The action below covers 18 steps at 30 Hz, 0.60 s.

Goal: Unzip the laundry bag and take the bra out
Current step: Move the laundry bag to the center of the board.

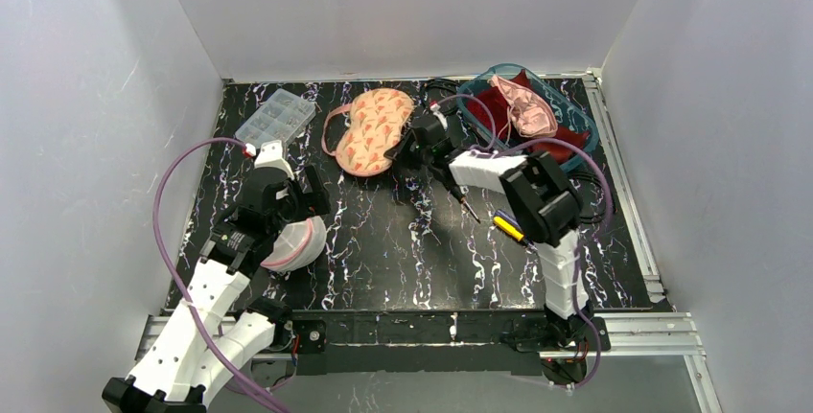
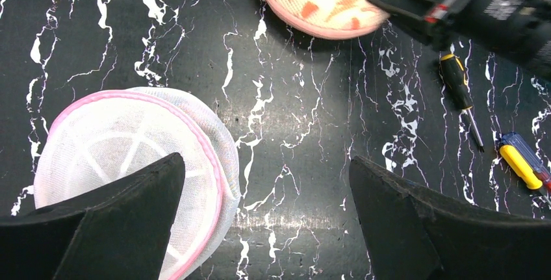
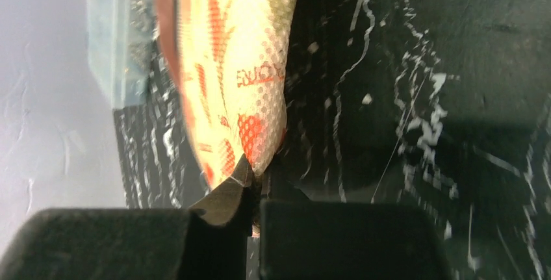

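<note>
The laundry bag (image 1: 292, 245), white mesh with pink trim, lies flat at the table's left (image 2: 123, 143). My left gripper (image 1: 302, 217) hovers high above its right edge, jaws wide open and empty (image 2: 266, 163). The bra (image 1: 374, 130), peach with an orange pattern, lies out of the bag at the back centre (image 2: 325, 0). My right gripper (image 1: 403, 149) reaches in from the right and is shut on the bra's near edge (image 3: 255, 179). Padded fabric (image 3: 240, 65) rises from between its fingers.
A clear compartment box (image 1: 275, 116) sits at the back left. A teal basket (image 1: 585, 130) at the back right holds red cloth and a pink garment. A black screwdriver (image 1: 462, 200) and a yellow-handled one (image 1: 510, 228) lie right of centre.
</note>
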Motion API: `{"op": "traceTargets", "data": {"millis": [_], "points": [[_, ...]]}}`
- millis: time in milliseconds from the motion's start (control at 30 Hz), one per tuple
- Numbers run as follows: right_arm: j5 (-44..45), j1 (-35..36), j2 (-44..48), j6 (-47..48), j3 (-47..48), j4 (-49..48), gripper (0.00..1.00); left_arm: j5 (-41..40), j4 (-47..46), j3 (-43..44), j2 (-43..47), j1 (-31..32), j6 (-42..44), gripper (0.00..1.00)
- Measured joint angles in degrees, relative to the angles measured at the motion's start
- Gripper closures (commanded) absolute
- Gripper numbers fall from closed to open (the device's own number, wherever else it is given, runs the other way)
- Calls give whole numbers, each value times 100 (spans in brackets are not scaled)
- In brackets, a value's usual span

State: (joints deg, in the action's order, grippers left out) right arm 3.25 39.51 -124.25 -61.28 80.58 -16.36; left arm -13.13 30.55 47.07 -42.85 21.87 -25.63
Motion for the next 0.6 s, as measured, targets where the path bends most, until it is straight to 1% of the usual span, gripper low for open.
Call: {"op": "traceTargets", "data": {"millis": [233,400,500,600], "points": [[-302,0,1993,1014,-787,763,99,-24,-4,0,260,0,9,5],[-824,-2,3320,1928,-1364,1733,99,46,-50,0,549,0,55,5],[-1174,0,4079,2476,-1849,2402,99,291,-142,-4,647,0,87,5],[-1504,0,4719,2872,-2328,3001,99,730,-225,-15,649,0,87,6]]}}
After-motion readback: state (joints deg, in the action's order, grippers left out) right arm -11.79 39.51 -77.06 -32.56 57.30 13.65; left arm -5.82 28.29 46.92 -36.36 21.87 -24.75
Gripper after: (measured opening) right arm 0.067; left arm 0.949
